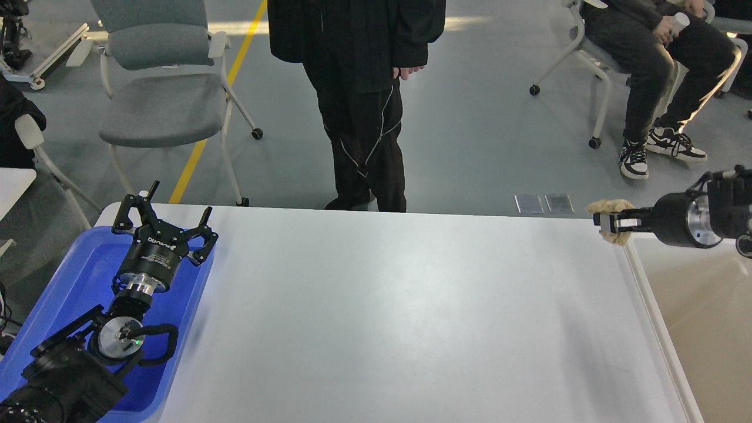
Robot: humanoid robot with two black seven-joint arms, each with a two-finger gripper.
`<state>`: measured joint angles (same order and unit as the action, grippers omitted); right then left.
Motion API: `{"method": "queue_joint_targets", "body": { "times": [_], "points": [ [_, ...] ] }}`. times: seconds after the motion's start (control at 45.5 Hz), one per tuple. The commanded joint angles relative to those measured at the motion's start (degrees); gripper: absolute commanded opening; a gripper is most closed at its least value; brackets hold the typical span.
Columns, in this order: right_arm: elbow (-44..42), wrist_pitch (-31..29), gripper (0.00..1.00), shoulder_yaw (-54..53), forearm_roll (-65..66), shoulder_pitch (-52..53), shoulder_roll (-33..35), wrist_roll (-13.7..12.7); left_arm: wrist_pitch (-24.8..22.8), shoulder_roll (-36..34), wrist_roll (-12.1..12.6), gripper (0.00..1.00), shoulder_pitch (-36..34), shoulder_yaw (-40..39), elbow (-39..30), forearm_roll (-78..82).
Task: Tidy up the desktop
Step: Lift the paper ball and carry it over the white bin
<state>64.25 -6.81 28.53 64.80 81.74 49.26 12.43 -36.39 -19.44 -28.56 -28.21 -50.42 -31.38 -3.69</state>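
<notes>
The white desktop point(399, 317) fills the middle of the head view and its surface is bare. My left gripper point(165, 216) hangs over the blue tray point(70, 276) at the left edge, fingers spread open and empty. My right gripper point(611, 222) reaches in from the right, shut on a crumpled beige paper wad point(612, 207). It holds the wad in the air above the desktop's far right corner, by the rim of the cream-white bin point(699, 305).
A person in black point(358, 100) stands just behind the desktop's far edge. A grey chair point(158, 88) stands at the back left. A seated person point(658, 70) is at the back right. Another white table edge point(12, 182) shows at far left.
</notes>
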Motion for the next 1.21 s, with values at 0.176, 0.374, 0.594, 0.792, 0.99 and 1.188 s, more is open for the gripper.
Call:
{"method": "queue_joint_targets", "body": {
  "times": [0.176,0.374,0.594,0.792,0.99,1.188],
  "points": [
    [6.76,-6.29,0.00,1.09,0.59,10.37,6.38,-0.57,0.00,-0.07,0.00,1.00,0.00,-0.03,0.00,0.08],
    [6.76,-6.20,0.00,1.18,3.05,10.72,6.82,-0.57,0.00,-0.07,0.00,1.00,0.00,0.06,0.00,-0.01],
    [5.62,-6.11,0.00,1.88,3.49,10.02,7.69,-0.39,0.00,0.02,0.00,1.00,0.00,-0.03,0.00,-0.01],
    [0.61,-6.20,0.00,1.88,3.49,8.18,8.66,-0.04,0.00,-0.07,0.00,1.00,0.00,-0.03,0.00,-0.01],
    [-0.97,-6.11,0.00,1.80,3.23,6.68,13.23,-0.04,0.00,-0.07,0.00,1.00,0.00,-0.03,0.00,-0.01],
    [-6.77,-5.76,0.00,0.74,2.61,2.12,17.01,0.31,0.00,0.02,0.00,1.00,0.00,0.05,0.00,-0.01]
  ]
}}
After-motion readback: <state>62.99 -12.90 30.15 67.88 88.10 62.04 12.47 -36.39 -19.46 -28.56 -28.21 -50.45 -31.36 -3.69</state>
